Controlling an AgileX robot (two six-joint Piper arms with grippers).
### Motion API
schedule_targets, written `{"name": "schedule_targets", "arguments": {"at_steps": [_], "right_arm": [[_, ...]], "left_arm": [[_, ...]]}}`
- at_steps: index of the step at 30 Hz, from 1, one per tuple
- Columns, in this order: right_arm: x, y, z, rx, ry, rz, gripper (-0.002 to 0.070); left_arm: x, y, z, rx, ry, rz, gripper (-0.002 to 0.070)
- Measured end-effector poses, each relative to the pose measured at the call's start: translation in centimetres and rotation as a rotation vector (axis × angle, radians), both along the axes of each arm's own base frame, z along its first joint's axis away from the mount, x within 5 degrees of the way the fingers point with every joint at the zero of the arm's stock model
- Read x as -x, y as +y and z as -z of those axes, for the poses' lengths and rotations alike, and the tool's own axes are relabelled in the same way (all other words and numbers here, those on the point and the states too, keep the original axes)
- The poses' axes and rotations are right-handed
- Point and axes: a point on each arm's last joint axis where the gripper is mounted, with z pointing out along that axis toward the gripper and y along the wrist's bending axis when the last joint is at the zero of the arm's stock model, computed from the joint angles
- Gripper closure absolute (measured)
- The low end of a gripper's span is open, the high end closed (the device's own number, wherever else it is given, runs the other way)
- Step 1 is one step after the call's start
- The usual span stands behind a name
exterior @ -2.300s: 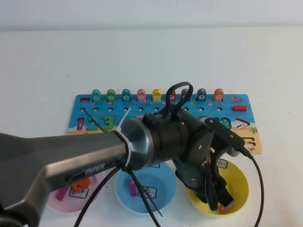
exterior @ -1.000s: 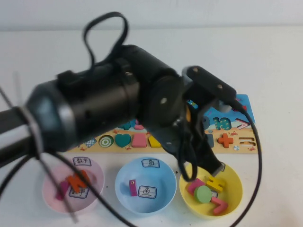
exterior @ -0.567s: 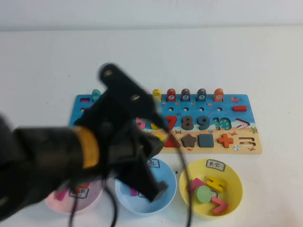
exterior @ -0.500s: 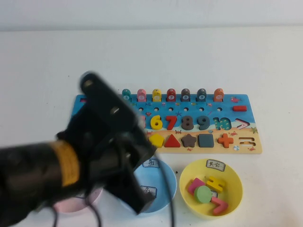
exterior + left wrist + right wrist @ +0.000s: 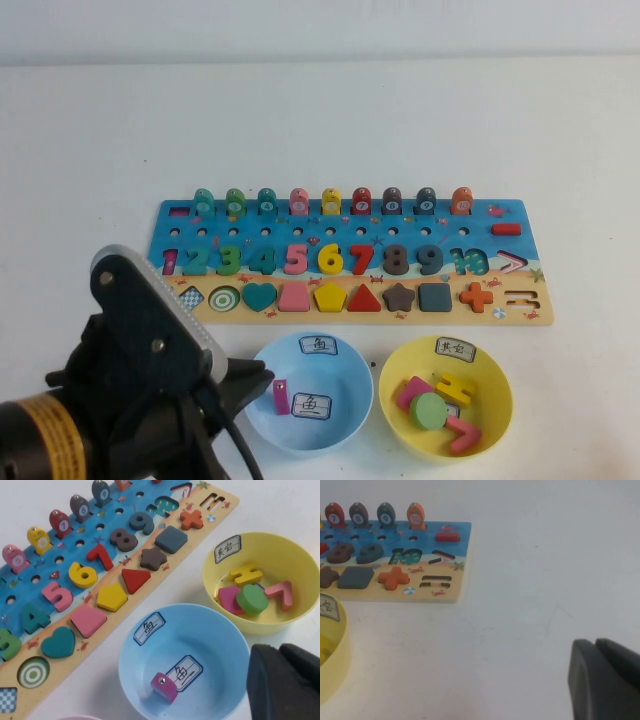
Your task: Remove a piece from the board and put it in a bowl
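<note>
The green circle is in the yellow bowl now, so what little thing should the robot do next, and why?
Probably just pull the left gripper a bit further away and park it. The small flat round green wooden disc already lies in the yellow round plastic bowl, the board's round slot shows only its printed rings, and that gripper is shut and empty near the table's near edge. The right gripper rests shut over bare table.

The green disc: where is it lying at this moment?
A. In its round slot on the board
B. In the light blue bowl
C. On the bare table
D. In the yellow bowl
D: the green disc lies in the yellow bowl among pink and yellow pieces, and the board's round slot is empty.
</note>
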Motion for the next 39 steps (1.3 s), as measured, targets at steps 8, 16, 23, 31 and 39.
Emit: {"name": "schedule_targets", "arguments": {"at_steps": [8, 16, 23, 31, 39], "right_arm": [[0.0, 0.0, 0.0, 0.000, 0.000, 0.000, 0.0694], [0.0, 0.0, 0.0, 0.000, 0.000, 0.000, 0.0694], [0.0, 0.0, 0.0, 0.000, 0.000, 0.000, 0.0694], [0.0, 0.0, 0.0, 0.000, 0.000, 0.000, 0.0694], [0.0, 0.0, 0.0, 0.000, 0.000, 0.000, 0.0694]], "left_arm": [[0.3, 0.2, -0.3, 0.059, -0.080, 0.029, 0.0678], [1.7, 6.0, 1.2, 0.296, -0.452, -0.113, 0.0678], [3.7, 11.1, 3.7, 0.355, -0.683, -0.437, 0.0678], [5.7, 13.1, 6.2, 0.441, -0.767, -0.661, 0.0678], [5.4, 13.2, 9.0, 0.338, -0.507, -0.720, 0.0678]]}}
